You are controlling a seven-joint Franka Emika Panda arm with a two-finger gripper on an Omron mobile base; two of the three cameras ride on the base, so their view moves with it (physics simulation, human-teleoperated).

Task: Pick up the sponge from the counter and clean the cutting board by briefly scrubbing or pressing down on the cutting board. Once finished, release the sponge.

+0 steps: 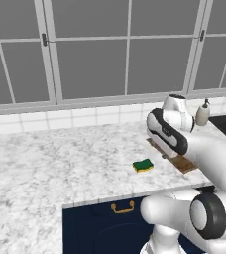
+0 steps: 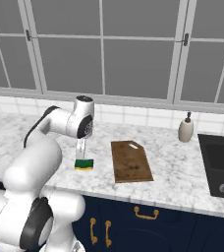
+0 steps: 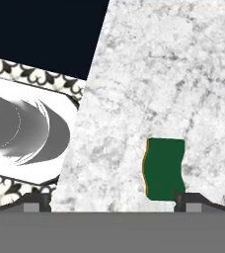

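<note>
Gripper (image 3: 112, 200) spread wide and empty above the counter (image 3: 149, 74); sponge (image 3: 164, 169) lies below it, untouched.

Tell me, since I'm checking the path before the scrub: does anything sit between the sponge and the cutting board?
Nothing visible does. The sponge lies on the counter beside the cutting board, with only bare marble between them. The soap bottle stands off beyond the board, out of that path.

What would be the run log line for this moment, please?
gripper: open, above counter | sponge: on counter, not gripped | cutting board: bare, right of sponge
</note>
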